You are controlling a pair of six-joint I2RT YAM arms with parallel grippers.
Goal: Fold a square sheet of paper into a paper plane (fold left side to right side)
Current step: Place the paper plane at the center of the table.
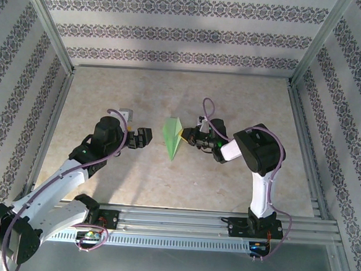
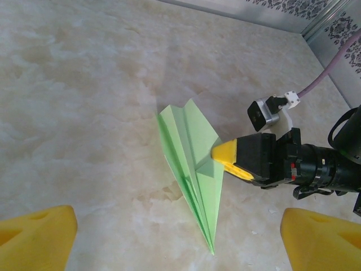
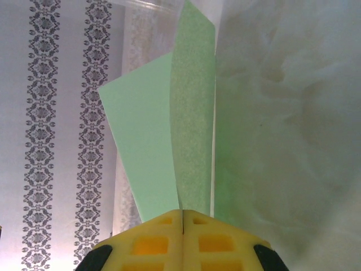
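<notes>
The slim pale green folded-paper plane (image 1: 171,138) is being pinched between the yellow fingers (image 2: 225,153) of the right gripper (image 1: 182,134), arm stretched sideways; the left gripper (image 1: 145,137) is being held spread wide, facing it.

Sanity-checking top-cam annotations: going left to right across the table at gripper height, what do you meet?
left gripper, open → paper plane → right gripper, shut on the plane's right edge
</notes>
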